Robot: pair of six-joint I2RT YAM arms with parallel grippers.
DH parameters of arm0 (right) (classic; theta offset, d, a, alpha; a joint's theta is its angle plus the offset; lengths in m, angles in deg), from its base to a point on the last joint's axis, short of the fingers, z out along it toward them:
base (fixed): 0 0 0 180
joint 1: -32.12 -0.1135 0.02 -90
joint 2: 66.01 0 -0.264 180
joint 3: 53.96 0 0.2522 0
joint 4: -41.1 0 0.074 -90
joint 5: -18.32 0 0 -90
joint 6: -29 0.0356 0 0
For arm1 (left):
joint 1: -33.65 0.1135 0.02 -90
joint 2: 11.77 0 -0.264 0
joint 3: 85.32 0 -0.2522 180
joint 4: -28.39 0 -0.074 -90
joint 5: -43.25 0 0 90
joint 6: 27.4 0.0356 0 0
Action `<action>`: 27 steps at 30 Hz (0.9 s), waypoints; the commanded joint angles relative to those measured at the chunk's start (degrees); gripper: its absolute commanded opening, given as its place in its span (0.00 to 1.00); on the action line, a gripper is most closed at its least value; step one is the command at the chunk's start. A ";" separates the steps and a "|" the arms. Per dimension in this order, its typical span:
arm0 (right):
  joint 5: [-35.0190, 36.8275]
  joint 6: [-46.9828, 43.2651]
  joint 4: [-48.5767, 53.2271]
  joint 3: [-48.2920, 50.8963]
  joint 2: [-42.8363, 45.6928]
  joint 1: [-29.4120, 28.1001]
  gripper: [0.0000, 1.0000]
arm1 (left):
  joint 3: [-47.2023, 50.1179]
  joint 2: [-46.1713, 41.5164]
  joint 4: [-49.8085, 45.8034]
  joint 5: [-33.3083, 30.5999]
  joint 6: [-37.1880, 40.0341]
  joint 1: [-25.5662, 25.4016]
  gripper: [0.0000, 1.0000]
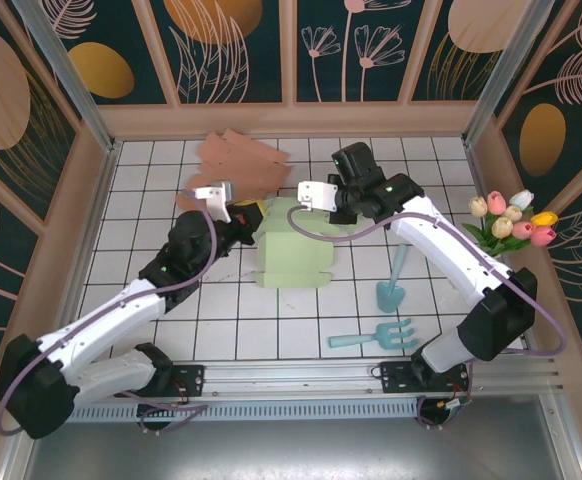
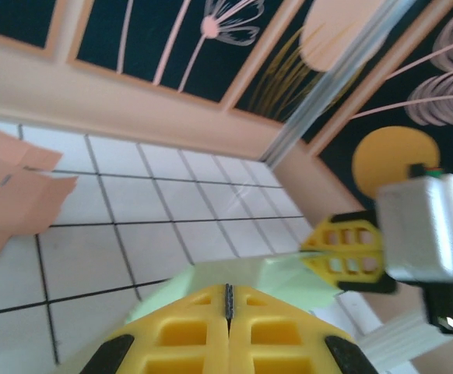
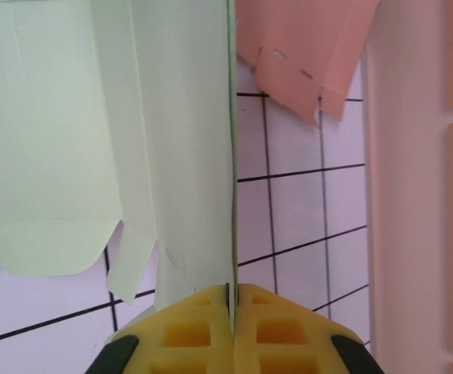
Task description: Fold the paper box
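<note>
You have the paper box (image 1: 293, 250) at mid-table, between the 2 arms. The left gripper (image 1: 249, 216) sits at its far left corner, and the right gripper (image 1: 301, 210) at its far edge. Behind the box, by the far wall, lie flat box blanks (image 1: 241, 165). To its right lies a toy shovel (image 1: 391, 292), with a toy rake (image 1: 376, 337) nearer the arm bases and tulips (image 1: 511, 222) against the right wall.

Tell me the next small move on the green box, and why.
Probably carry the green box a little to the right, keeping both sides pinched: the right gripper is shut on one panel edge, the left gripper shut at the opposite side, and the flaps hang unfolded.
</note>
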 commanded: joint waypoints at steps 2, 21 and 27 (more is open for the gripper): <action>-2.47 -0.14 -1.14 2.61 3.56 0.67 0.00 | -4.91 3.76 -2.90 -4.45 -0.29 -0.25 0.00; -3.40 2.94 -3.95 4.85 4.28 3.47 0.00 | -11.04 14.42 -5.03 -5.22 1.20 -4.83 0.00; -2.23 4.55 -4.39 4.65 3.85 5.90 0.00 | -6.90 4.67 -7.07 -10.60 1.35 -6.55 0.00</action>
